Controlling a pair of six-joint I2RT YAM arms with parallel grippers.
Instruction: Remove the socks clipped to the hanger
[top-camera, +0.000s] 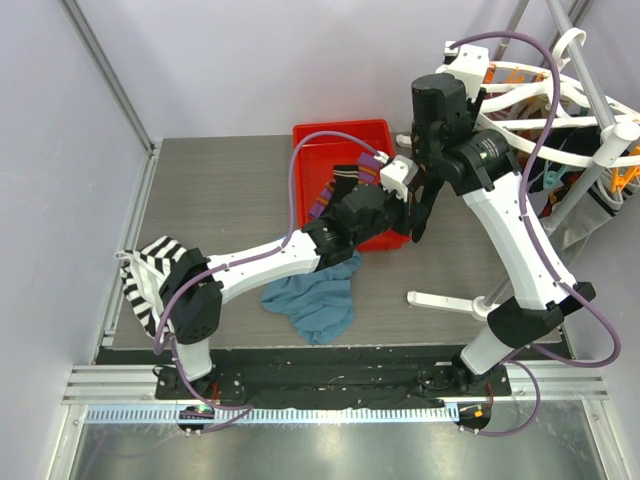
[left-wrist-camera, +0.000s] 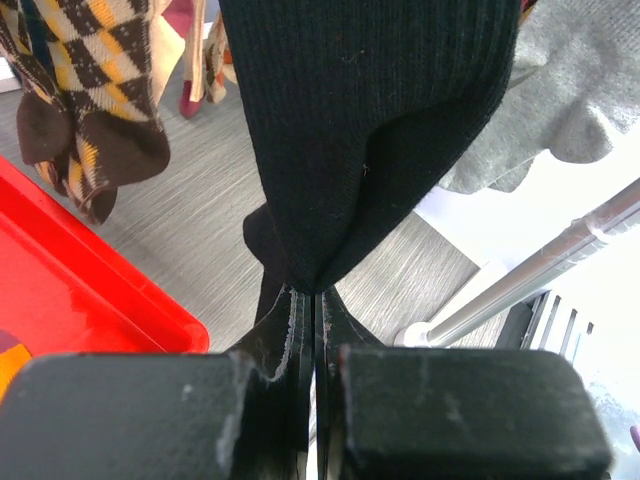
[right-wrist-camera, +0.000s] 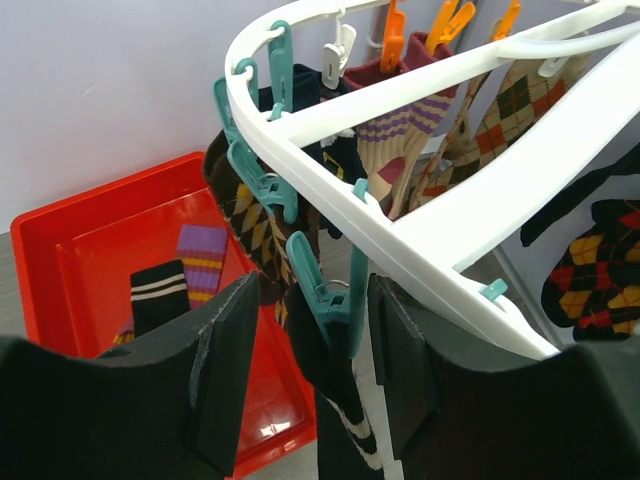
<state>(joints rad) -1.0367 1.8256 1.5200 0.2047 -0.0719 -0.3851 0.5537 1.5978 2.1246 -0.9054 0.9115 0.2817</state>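
The hanger (right-wrist-camera: 400, 225) hangs over the far right corner of the counter (top-camera: 220, 190), with argyle, striped and dark socks (right-wrist-camera: 400, 130) clipped along its white rim. The right end effector (right-wrist-camera: 318, 340) is up at that rim, its fingers held apart on either side of a teal clip (right-wrist-camera: 320, 290) that holds a dark sock. Below it, the left end effector (left-wrist-camera: 315, 300) is closed narrow on the lower tip of a hanging black sock (left-wrist-camera: 370, 120). A red tray (right-wrist-camera: 60, 260) at the far edge holds a few loose socks. A blue cloth (top-camera: 320, 300) lies toward the near edge.
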